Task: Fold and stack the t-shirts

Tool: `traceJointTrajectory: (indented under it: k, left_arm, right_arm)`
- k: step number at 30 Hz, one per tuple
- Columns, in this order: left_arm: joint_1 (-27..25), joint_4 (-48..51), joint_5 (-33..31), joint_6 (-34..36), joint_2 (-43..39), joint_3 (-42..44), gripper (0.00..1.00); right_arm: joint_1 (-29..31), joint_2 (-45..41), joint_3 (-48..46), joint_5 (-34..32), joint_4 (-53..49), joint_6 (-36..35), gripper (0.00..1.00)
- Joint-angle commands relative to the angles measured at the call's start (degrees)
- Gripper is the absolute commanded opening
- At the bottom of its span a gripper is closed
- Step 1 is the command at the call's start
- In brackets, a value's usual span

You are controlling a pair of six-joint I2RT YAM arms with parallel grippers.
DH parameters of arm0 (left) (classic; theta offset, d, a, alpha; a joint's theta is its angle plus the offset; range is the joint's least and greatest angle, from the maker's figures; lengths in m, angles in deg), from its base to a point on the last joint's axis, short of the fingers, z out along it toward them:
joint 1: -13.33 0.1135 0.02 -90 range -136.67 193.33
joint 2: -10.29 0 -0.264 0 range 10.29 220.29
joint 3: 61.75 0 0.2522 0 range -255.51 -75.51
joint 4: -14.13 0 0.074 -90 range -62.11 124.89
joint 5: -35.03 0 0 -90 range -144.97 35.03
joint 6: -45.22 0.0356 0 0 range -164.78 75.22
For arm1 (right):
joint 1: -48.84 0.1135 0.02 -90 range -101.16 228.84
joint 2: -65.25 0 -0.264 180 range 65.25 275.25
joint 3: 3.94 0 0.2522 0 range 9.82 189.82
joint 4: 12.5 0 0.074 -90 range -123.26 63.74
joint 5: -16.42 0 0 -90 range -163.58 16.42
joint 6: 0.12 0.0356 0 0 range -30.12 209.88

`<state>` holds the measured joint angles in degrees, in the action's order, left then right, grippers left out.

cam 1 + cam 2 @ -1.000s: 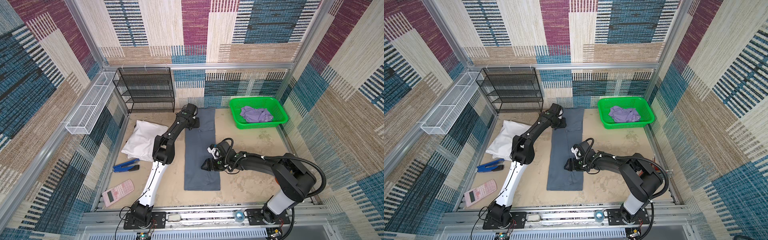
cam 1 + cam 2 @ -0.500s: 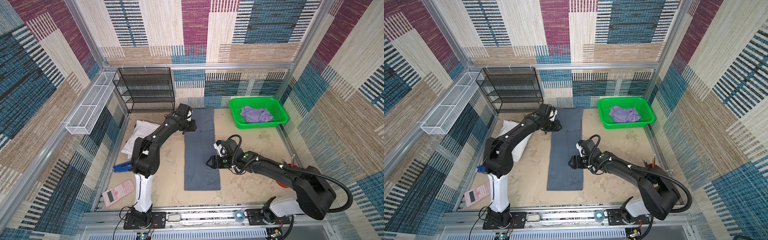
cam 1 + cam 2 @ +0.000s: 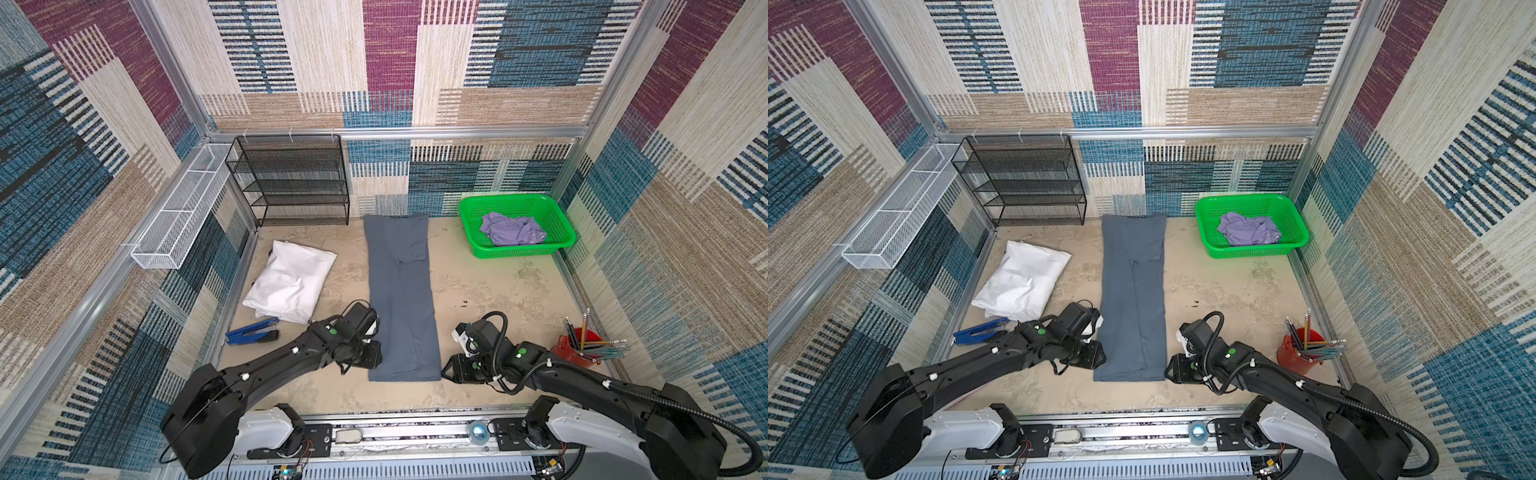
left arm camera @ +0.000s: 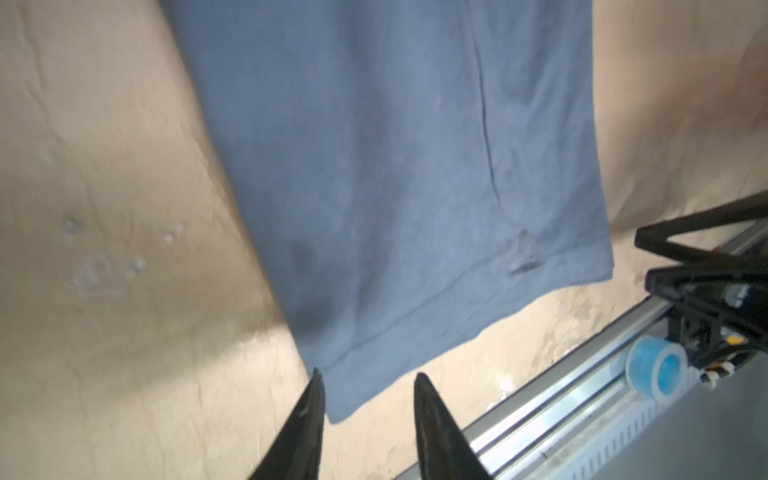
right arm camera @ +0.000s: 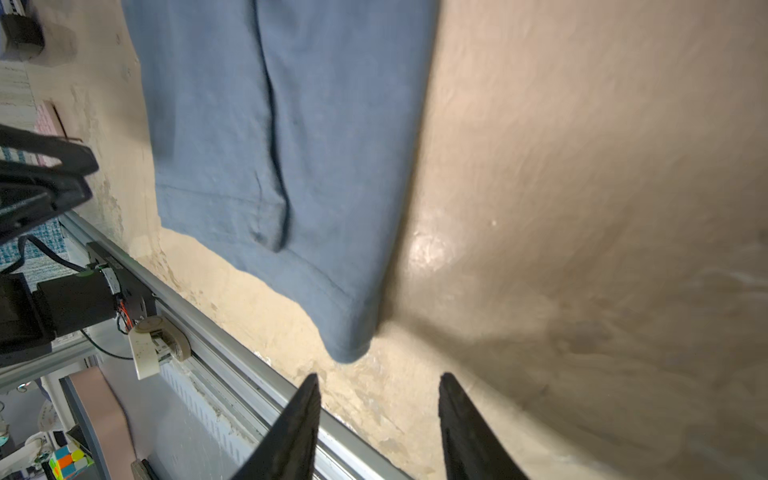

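The surface (image 3: 498,291) is looking sandy and tan, with scuffs and pale marks. Walls (image 3: 395,62) with blue, purple and cream striped patches are standing all around it. A silver rail (image 3: 424,417) is running along the near edge, with a blue roll of tape (image 3: 478,431) sitting on it.

The blue-grey t-shirt (image 3: 401,299) is lying flat in the middle of the surface, folded into one long strip from the back wall toward the near edge. The purple t-shirt (image 3: 513,228) is lying crumpled in the green basket (image 3: 519,251) in the far right corner.

The left hand (image 4: 368,378) is hanging low at the strip's near left corner. Its fingers (image 4: 305,419) are standing apart, and the cloth corner seems to be poking between the tips, not squeezed. The right hand (image 5: 380,378) is hovering just beside the near right corner, fingers spread, grasping nothing.

A folded white t-shirt and a blue stapler (image 3: 251,331) are lying on the left. A black wire shelf (image 3: 291,183) is standing at the back, and a red cup of pencils (image 3: 575,349) is sitting on the right.
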<state>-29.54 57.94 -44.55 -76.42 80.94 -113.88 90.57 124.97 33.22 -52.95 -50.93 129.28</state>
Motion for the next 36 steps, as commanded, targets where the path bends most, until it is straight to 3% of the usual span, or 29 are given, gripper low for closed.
traceJointTrajectory:
  k: [1, 16, 21, 36]
  left_arm:
    - [-0.9, -3.2, -1.5, -5.8, -3.1, 3.6, 0.38]
    - [-2.1, -4.7, -0.6, -6.8, -1.0, 5.8, 0.40]
    - [-2.6, -5.3, 0.1, -6.7, 0.3, 5.7, 0.39]
    - [-4.2, -3.3, -2.6, -7.2, 1.8, 2.4, 0.39]
  right_arm:
    - [0.5, 0.6, -0.8, 1.0, 5.5, 1.2, 0.48]
    - [2.2, 7.2, 0.0, 0.5, 11.9, 0.8, 0.50]
    - [2.6, 9.7, 1.3, 0.6, 12.5, 0.3, 0.47]
    - [2.7, 12.4, 1.7, 0.0, 11.9, -0.2, 0.02]
